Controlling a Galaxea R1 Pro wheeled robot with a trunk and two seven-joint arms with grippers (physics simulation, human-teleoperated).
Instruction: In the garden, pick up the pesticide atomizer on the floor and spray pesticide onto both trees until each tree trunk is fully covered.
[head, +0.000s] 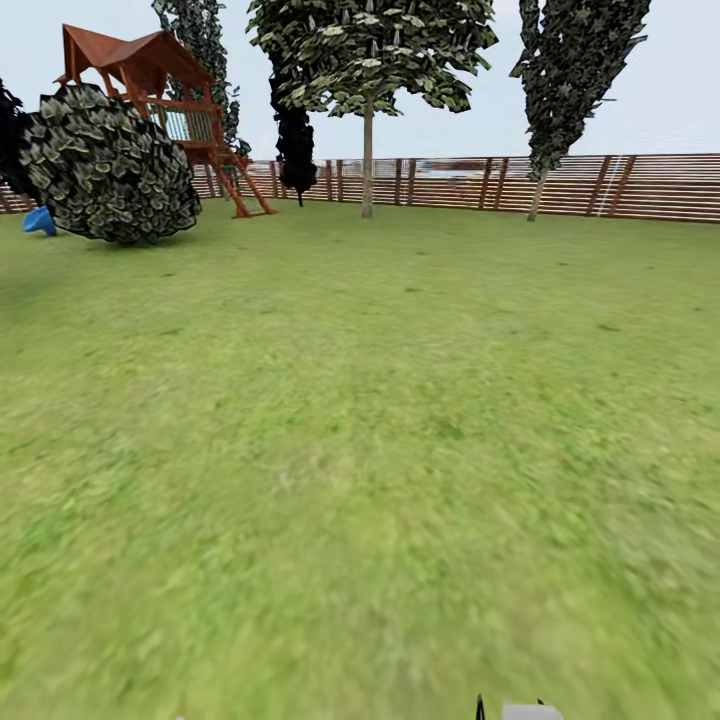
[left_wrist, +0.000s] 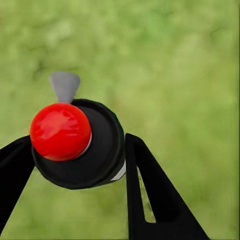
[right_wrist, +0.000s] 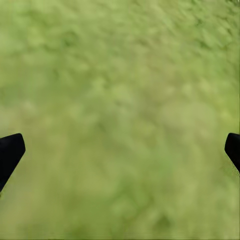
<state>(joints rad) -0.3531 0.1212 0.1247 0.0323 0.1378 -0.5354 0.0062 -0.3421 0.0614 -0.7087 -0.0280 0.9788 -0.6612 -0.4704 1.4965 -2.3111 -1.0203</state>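
A wide green lawn (head: 380, 450) fills the garden, blurred close by and sharper toward the back, where a brown horizontal-slat fence (head: 600, 185) closes it off under a pale sky. Nearest of all, in the left wrist view, the left gripper (left_wrist: 80, 155) is clamped around the one pesticide atomizer (left_wrist: 87, 150) — a black cylindrical bottle seen end-on, with its round red top (left_wrist: 61, 131) facing the camera and a small grey nozzle (left_wrist: 65, 86) sticking out past it; two black fingers (left_wrist: 150, 195) press against its sides, and only grass lies behind. In the right wrist view the right gripper (right_wrist: 120, 150) is spread wide with nothing between its two black fingertips (right_wrist: 10, 152), which sit at opposite edges of the picture over blurred grass. At the bottom edge of the head view a small grey piece of the robot (head: 530, 712) just pokes in. Far across the lawn stands one tree (head: 370, 50) with a straight grey-brown trunk (head: 367, 160) and a broad crown of blocky leaves, just in front of the fence. Three narrow dark columnar trees rise along the same line — one (head: 575, 70) to the right, one (head: 293, 140) just left of the trunk, one (head: 205, 40) behind the playhouse. To the left sit one round leafy bush (head: 110, 165), one wooden playhouse (head: 150, 80) with a red-brown roof, and one blue slide end (head: 40, 220).
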